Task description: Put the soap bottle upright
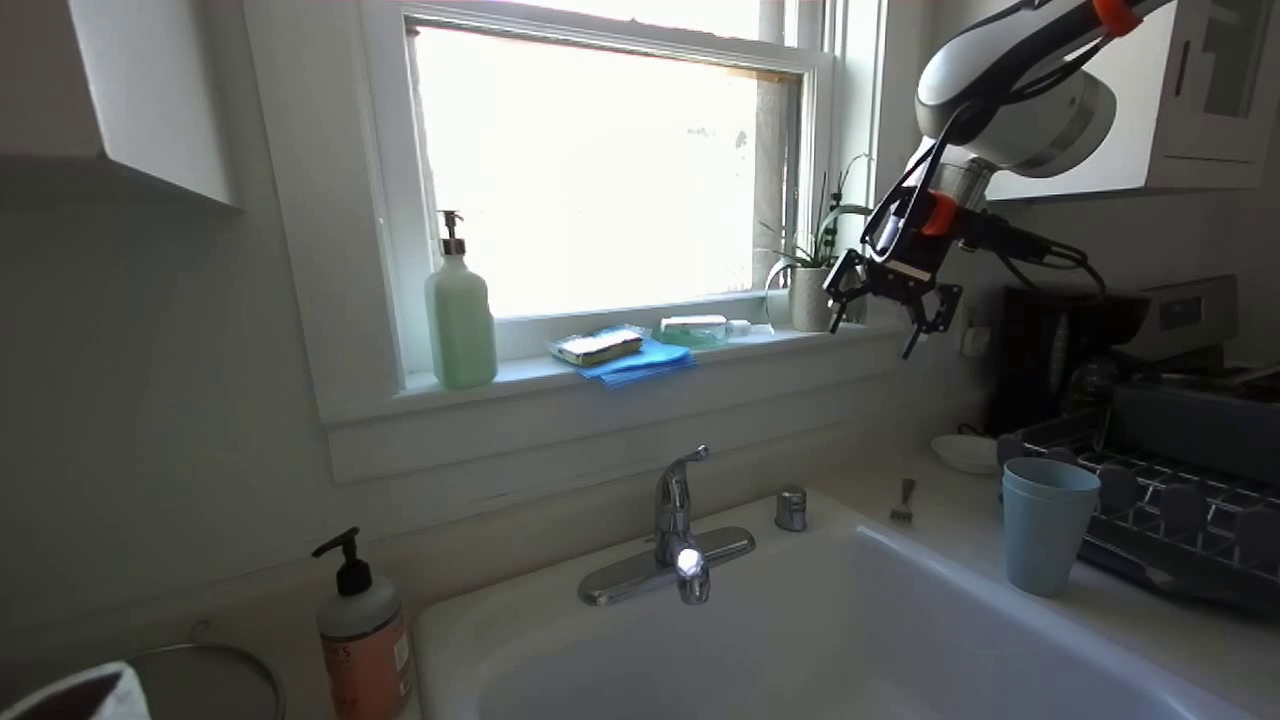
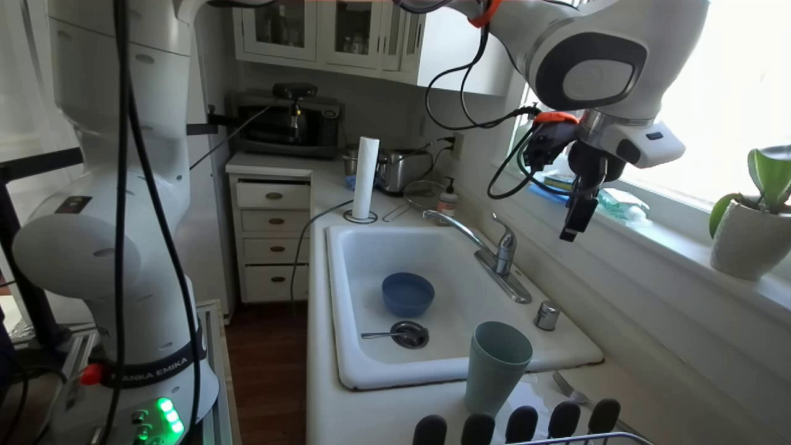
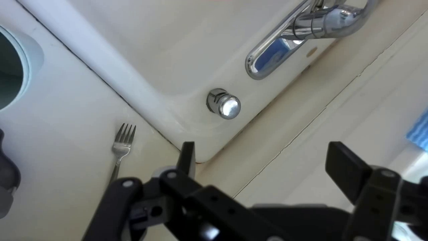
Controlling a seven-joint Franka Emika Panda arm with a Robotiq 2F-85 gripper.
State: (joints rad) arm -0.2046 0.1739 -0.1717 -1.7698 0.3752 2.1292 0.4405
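“…RANKA EMIKA” on arm's base

Looks like a home kitchen. Has a white sink set into a counter, with a chrome faucet — and, in an exterior view, glass-fronted cabinets, a microwave and drawers at the far left, a paper towel roll beyond the sink, a dish rack near and a window at right.

In an exterior view the camera faces the sash window; in an exterior view, along the counter; the wrist view, closest, looks downward. All share the faucet.
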